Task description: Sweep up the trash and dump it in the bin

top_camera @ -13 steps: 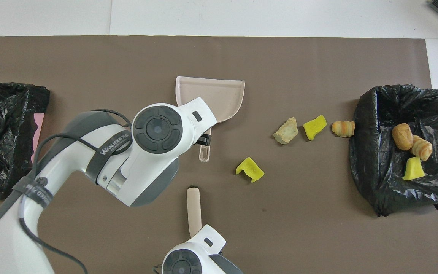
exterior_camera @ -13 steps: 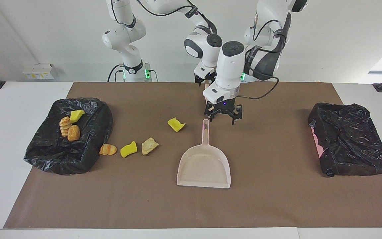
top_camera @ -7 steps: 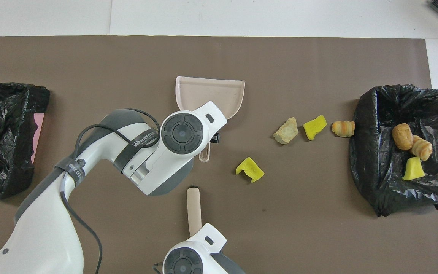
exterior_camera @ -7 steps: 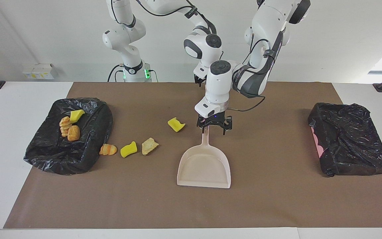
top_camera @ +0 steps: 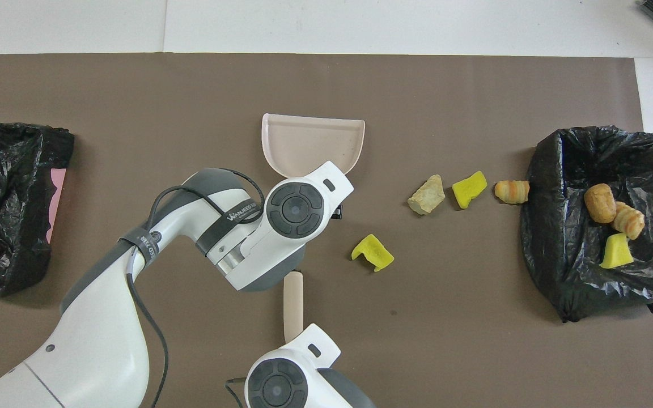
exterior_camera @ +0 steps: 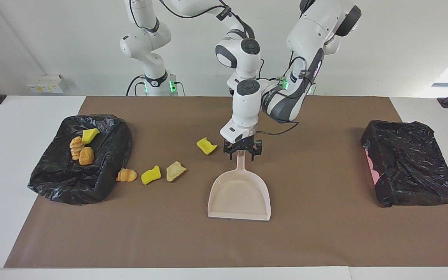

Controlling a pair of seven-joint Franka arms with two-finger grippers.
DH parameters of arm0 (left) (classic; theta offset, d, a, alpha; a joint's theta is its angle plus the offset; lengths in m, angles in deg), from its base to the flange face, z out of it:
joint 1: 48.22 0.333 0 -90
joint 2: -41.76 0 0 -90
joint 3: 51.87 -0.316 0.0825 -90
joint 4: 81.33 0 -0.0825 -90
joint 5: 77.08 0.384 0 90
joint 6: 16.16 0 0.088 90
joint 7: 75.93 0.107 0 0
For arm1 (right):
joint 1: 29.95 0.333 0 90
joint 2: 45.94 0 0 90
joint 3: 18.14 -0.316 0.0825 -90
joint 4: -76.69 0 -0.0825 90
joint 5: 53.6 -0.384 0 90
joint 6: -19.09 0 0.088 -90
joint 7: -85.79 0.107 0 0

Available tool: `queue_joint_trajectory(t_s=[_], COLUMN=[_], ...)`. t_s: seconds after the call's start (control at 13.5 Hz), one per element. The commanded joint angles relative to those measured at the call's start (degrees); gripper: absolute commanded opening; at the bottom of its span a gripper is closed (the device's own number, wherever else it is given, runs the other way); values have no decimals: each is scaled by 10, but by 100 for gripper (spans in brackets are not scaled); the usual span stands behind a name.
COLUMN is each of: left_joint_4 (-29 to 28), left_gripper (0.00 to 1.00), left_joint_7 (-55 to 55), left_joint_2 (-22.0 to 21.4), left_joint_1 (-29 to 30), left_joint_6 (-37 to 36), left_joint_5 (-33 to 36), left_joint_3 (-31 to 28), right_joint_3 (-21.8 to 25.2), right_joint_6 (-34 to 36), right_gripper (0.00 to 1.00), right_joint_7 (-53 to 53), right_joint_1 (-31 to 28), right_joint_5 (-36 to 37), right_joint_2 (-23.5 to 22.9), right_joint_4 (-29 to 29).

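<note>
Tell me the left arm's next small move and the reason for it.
Probably close on the dustpan handle and lift slightly. The left tool straddles the handle's end, not visibly clamped. Four trash pieces lie on the mat beside the bin. The right tool, hidden, waits shut on a brush handle.

left arm [top_camera: 295,208] covers dustpan [top_camera: 312,139] handle

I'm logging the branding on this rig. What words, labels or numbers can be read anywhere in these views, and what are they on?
"WANJEED": white print on the black strap around the left arm, overhead view; further small characters after it are too small to read.
A second black strap lower on the same arm carries white print, too small to read.
Yellow-marked white boxes by the wall, facing view: nothing legible.
The dustpan shows no text.
</note>
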Motion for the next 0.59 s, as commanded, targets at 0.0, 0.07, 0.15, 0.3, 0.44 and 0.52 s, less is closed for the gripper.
queue_joint_trajectory(t_s=[0.0, 0.07, 0.15, 0.3, 0.44, 0.52], left_joint_4=[12, 15, 14, 13, 13, 12], left_gripper=[13, 0, 0, 0, 0, 0], left_joint_7=[-4, 0, 2, 16, 58, 85], left_joint_2=[-6, -8, -8, -11, -27, -38], left_joint_1=[6, 8, 8, 10, 22, 29], left_joint_6=[-5, -6, -7, -9, -26, -38], left_joint_5=[12, 11, 11, 10, 7, 6], left_joint_3=[2, 3, 3, 4, 4, 4], right_joint_3=[-3, -3, -2, -2, 2, 3], right_joint_6=[55, 84, 121, 160, 181, 185], right_gripper=[0, 0, 0, 0, 0, 0], right_joint_7=[11, 2, -7, -39, -61, -84], right_joint_1=[-43, -66, -88, -137, -177, -205], right_joint_5=[-15, -14, -14, -14, -3, -1], right_joint_2=[42, 63, 89, 124, 134, 134], right_joint_4=[-1, -3, -6, -6, -3, -1])
